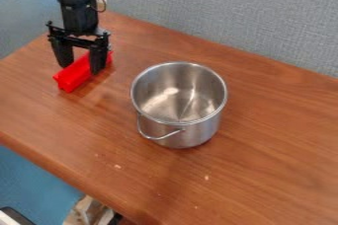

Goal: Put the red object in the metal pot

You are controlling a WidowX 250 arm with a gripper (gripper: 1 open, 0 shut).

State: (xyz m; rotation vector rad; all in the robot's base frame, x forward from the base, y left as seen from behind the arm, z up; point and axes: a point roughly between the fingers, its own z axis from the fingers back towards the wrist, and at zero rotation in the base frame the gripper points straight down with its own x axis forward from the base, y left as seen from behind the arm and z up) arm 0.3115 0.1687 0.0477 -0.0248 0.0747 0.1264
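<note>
The red object [73, 76] is a bright red flat bar lying on the wooden table [251, 170] at the left. My gripper [79, 57] points straight down over the bar's middle, open, with one black finger on each side of it. I see nothing gripped. The metal pot [181, 102] stands upright and empty to the right of the bar, shiny, with its thin wire handle hanging down at the front.
A grey-blue wall runs behind the table. The table's front edge runs diagonally from the lower left toward the bottom centre, with a drop to the floor beyond it.
</note>
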